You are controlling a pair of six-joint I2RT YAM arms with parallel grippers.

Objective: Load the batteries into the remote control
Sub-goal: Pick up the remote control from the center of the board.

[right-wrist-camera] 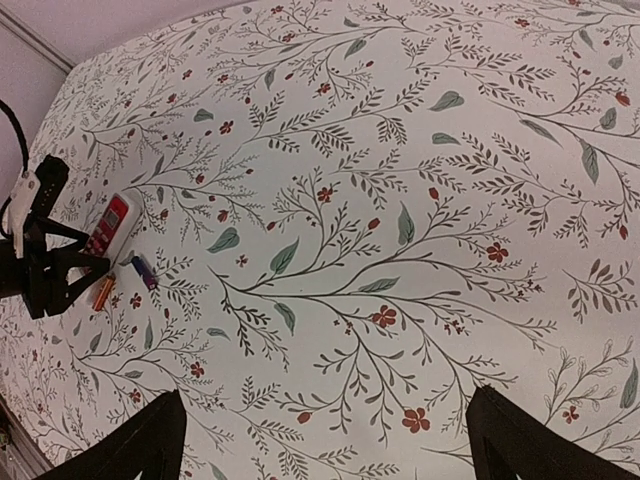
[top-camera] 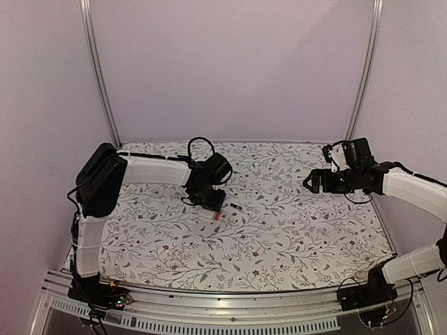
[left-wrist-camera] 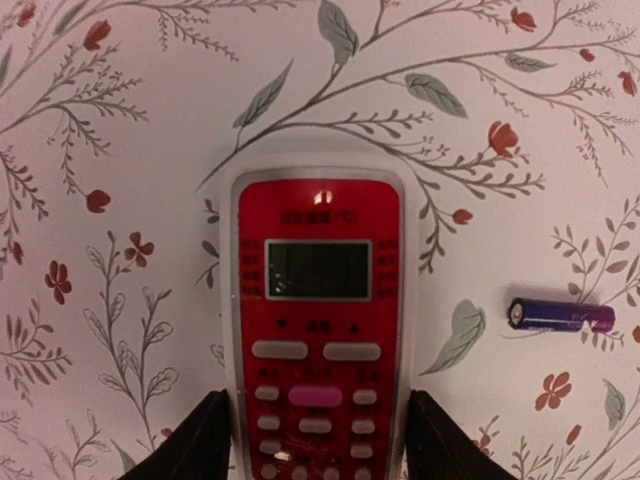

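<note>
Left wrist: remote control (left-wrist-camera: 318, 320) points lengthwise away from pincer (left-wrist-camera: 318, 440)

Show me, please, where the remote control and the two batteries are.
remote control (left-wrist-camera: 318, 325), left wrist view, red face below the screen
purple battery (left-wrist-camera: 560, 316), left wrist view, middle of its body
orange battery (right-wrist-camera: 103, 293), right wrist view, middle of its body

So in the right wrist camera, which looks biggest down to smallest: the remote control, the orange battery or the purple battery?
1. remote control: clearly the largest.
2. orange battery and purple battery: both tiny and about the same size here, so I can't rank one above the other.
</note>
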